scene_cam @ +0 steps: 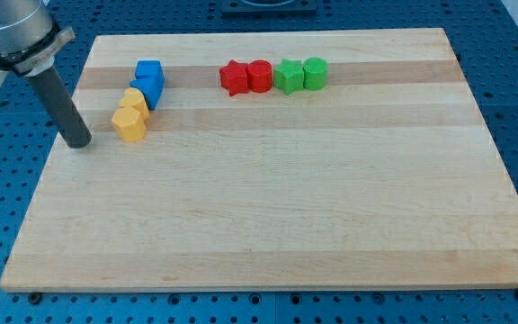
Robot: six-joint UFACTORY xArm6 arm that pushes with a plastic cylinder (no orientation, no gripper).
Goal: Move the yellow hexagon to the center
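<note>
Two yellow blocks sit touching near the board's upper left. The lower one (129, 124) looks like the yellow hexagon; the upper yellow block (135, 101) leans against a blue block. My tip (79, 143) rests on the board just left of the lower yellow block, a small gap apart. The rod rises from it toward the view's top left.
Two blue blocks (148, 70) (150, 90) stand just above the yellow ones. A red star (234, 78), a red cylinder (259, 76), a green star (288, 76) and a green cylinder (315, 73) form a row at the top middle. The wooden board (277, 207) lies on a blue perforated table.
</note>
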